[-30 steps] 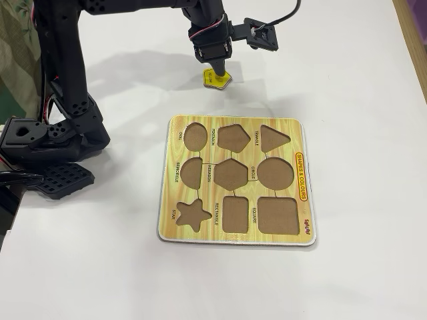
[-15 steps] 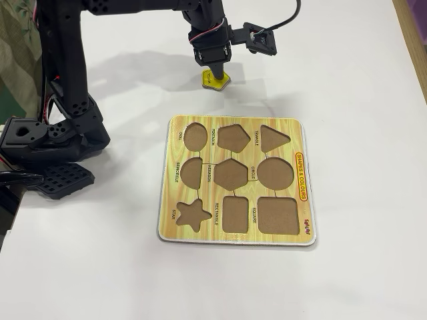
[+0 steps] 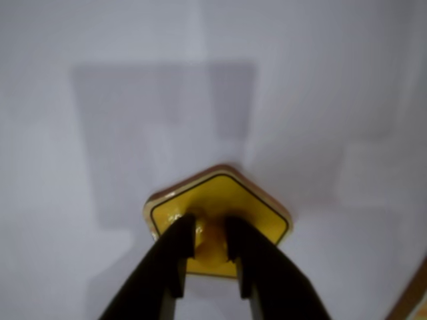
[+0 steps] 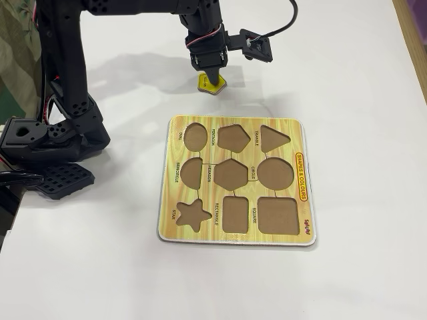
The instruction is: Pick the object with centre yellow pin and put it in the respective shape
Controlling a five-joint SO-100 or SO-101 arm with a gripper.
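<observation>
The object with centre yellow pin (image 4: 213,85) is a small yellow pentagon piece with a dark edge, lying on the white table just beyond the board's far edge. In the wrist view the piece (image 3: 253,207) fills the lower middle. My gripper (image 3: 210,228) comes down on it from above, its two black fingers shut on the short yellow peg. In the fixed view the gripper (image 4: 207,73) hides only a small part of the piece. The respective shape, the brown pentagon cut-out (image 4: 233,138), lies in the top row of the yellow wood-grain board (image 4: 303,143), between the oval and the triangle.
The board's other brown recesses hold no pieces, among them a hexagon (image 4: 231,174), a circle (image 4: 275,173) and a star (image 4: 193,214). The arm's black base (image 4: 50,137) stands at the left table edge. A corner of the board (image 3: 415,299) shows in the wrist view.
The gripper has come down onto the piece and shifted a little to the left. The piece has moved slightly left with it.
</observation>
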